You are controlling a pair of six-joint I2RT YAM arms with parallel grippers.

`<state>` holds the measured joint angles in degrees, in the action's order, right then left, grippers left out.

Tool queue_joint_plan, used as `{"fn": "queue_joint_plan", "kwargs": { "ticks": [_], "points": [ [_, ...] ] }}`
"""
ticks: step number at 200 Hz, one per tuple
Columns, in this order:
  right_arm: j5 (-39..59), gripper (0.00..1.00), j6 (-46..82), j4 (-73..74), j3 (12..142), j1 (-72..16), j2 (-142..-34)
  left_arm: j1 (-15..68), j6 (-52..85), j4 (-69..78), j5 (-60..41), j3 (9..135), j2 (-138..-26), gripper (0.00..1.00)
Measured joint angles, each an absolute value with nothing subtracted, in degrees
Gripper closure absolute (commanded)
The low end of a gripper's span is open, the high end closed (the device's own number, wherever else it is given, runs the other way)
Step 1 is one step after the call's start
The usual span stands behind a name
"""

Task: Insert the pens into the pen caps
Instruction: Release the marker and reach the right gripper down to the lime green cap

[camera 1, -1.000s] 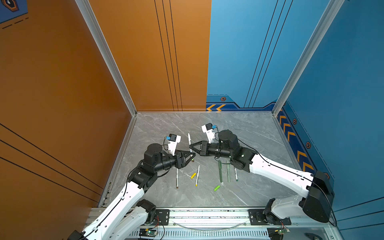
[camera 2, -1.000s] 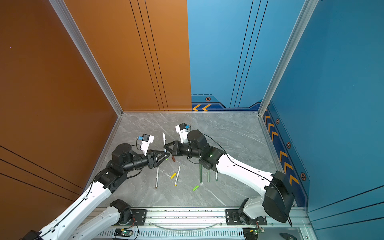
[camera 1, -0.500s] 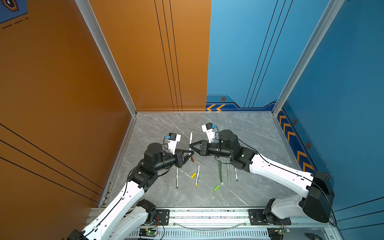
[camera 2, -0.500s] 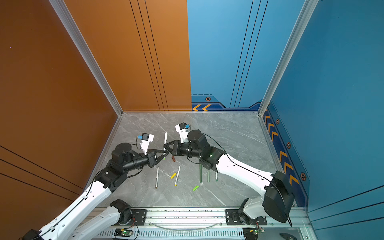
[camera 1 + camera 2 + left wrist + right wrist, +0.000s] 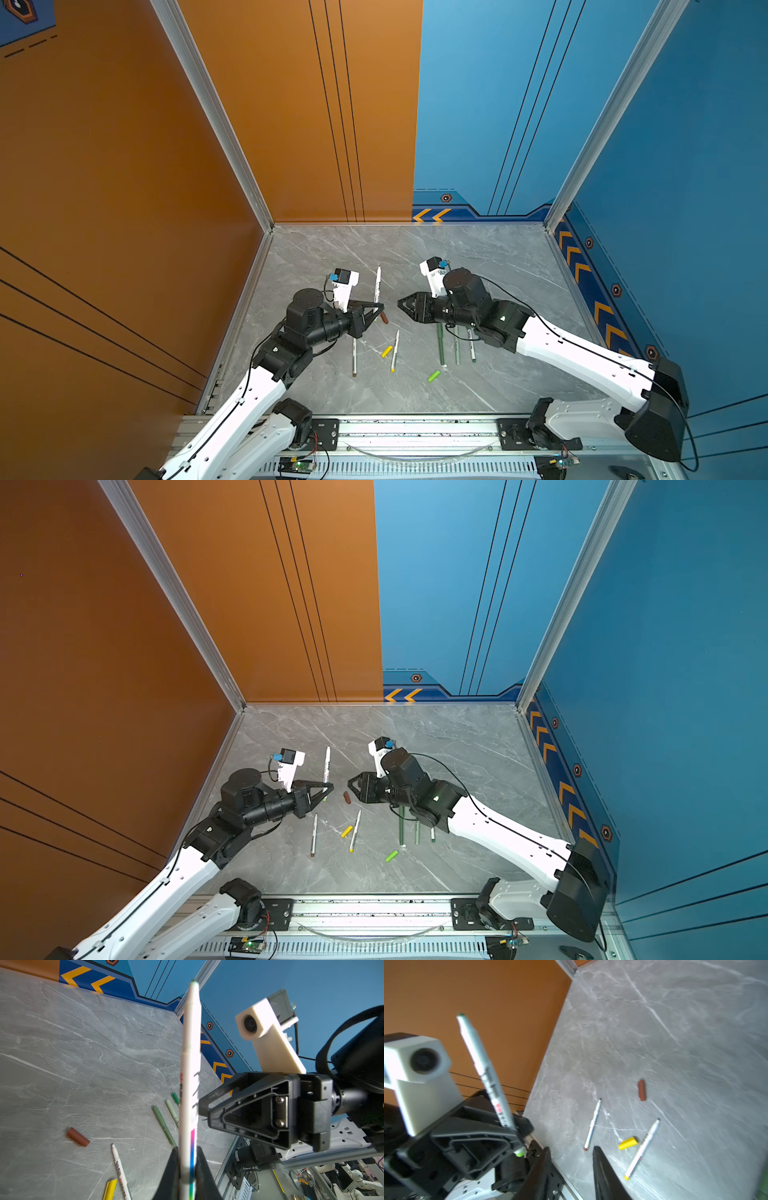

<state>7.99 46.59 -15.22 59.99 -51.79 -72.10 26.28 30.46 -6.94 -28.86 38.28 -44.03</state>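
My left gripper (image 5: 380, 308) (image 5: 331, 788) (image 5: 188, 1149) is shut on a white pen (image 5: 377, 286) (image 5: 326, 766) (image 5: 190, 1064) (image 5: 483, 1070), which stands upright above the table with its lime end below the fingers. Facing it a short way to the right, my right gripper (image 5: 400, 303) (image 5: 350, 782) (image 5: 571, 1148) is open and holds nothing. A brown pen cap (image 5: 384, 318) (image 5: 347, 798) (image 5: 78, 1136) (image 5: 642, 1089) lies on the table under the gap between them. A yellow cap (image 5: 386, 351) (image 5: 628, 1142) and a lime cap (image 5: 433, 376) (image 5: 391, 856) lie nearer the front.
A brown-ended white pen (image 5: 354, 357) (image 5: 592, 1124) and a yellow-ended white pen (image 5: 395, 351) (image 5: 643, 1149) lie on the grey marble table (image 5: 478, 257). Three greenish pens (image 5: 440, 345) (image 5: 163, 1124) lie partly under my right arm. Orange and blue walls enclose the table.
My left gripper closed on the upright white pen. My right gripper opened off it and drew back to the right.
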Motion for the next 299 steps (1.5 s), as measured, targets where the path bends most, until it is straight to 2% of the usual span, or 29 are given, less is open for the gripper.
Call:
{"fn": "queue_joint_plan", "kwargs": {
  "ticks": [38,71,116,185,244,299],
  "points": [
    [-4.95,0.69,53.56,-28.53,52.71,-56.69,-69.23,26.28,28.75,-8.95,-27.75,38.26,-42.94,1.00],
    [-9.26,0.71,61.32,-34.81,47.22,-60.51,-70.19,26.61,27.81,-11.22,-27.18,37.87,-42.96,1.00],
    [-9.10,0.68,67.02,-35.48,43.88,-63.51,-76.27,27.64,27.16,-12.71,-26.98,37.06,-42.98,1.00],
    [-5.65,0.62,67.40,-27.81,43.29,-63.44,-85.36,29.43,26.76,-13.13,-25.96,37.06,-44.31,1.00],
    [-4.56,0.67,65.45,-24.36,46.41,-63.44,-89.49,30.22,26.70,-13.37,-24.64,37.10,-44.77,1.00],
    [-4.71,0.59,63.90,-23.57,46.87,-64.62,-89.80,30.85,26.35,-13.78,-23.99,37.19,-44.80,1.00]
  ]
}}
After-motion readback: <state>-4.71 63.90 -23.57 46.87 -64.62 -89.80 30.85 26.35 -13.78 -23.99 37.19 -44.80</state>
